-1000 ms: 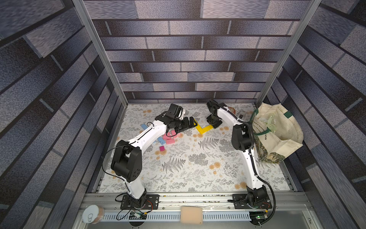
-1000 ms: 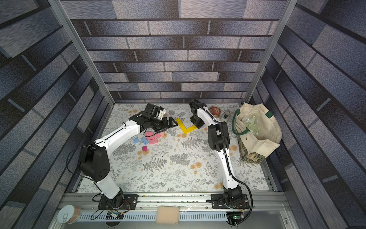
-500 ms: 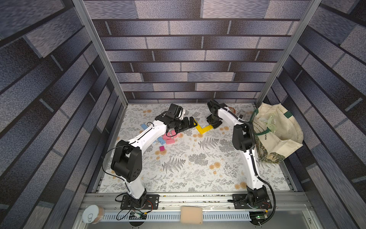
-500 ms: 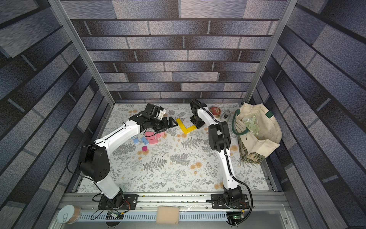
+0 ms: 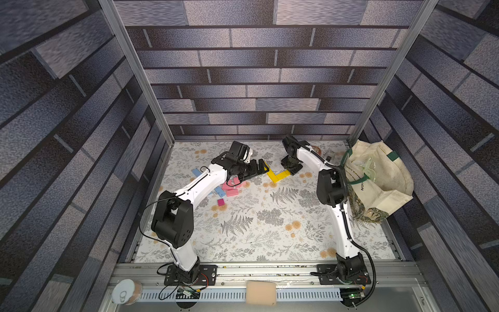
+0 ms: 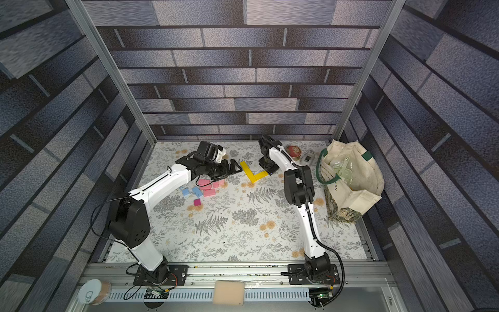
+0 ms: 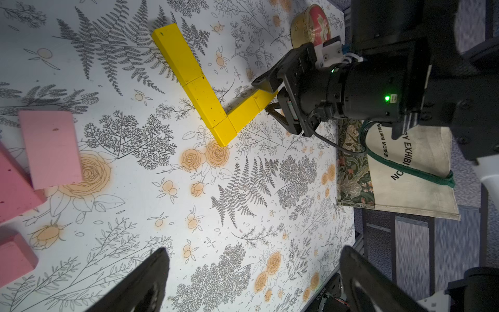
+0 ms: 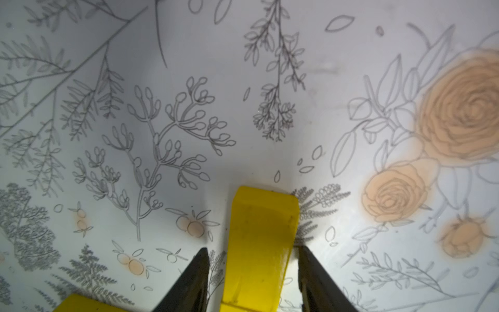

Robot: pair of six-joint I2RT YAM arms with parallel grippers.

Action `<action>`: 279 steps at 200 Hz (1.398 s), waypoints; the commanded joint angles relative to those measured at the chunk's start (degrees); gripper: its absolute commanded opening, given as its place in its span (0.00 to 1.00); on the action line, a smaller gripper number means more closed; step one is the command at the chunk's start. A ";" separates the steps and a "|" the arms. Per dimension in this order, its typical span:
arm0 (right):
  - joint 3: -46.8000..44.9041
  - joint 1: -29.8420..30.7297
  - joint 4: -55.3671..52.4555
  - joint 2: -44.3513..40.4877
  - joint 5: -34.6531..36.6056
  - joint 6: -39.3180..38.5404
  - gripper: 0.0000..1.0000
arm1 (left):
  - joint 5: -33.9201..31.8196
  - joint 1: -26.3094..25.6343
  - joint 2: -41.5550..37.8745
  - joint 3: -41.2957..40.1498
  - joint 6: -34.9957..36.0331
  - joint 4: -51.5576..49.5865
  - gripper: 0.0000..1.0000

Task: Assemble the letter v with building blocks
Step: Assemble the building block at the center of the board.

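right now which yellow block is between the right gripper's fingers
The end block of the yellow V's shorter arm, farthest from the corner. The right gripper straddles it, jaws open; the other yellow blocks lie clear of it.

Walls (image 5: 243, 67) on three sides carry a grey-blue brick print. Metal posts (image 5: 140, 75) stand at the back corners. The tabletop (image 5: 256, 229) is white, printed with grey ferns and orange flowers. Lighting is even.
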 commanded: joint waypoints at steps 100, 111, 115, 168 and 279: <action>8.33 -5.09 -0.15 -2.41 -9.33 -25.52 1.00 | -1.21 -0.44 0.16 1.39 2.23 -1.02 1.00; 9.21 -5.66 -0.03 -0.94 -10.28 -27.05 1.00 | -1.40 -0.44 0.20 1.43 2.51 -1.22 1.00; 9.31 -5.85 0.14 -0.65 -10.63 -27.24 1.00 | -1.49 -0.44 0.11 1.43 2.61 -1.19 1.00; 9.48 -7.57 2.85 2.55 -14.75 -28.99 1.00 | -2.08 -0.38 0.50 1.61 3.21 -1.65 1.00; 4.62 -7.93 6.79 3.51 -17.93 -28.57 1.00 | -2.00 -0.44 0.77 1.61 3.25 -1.70 1.00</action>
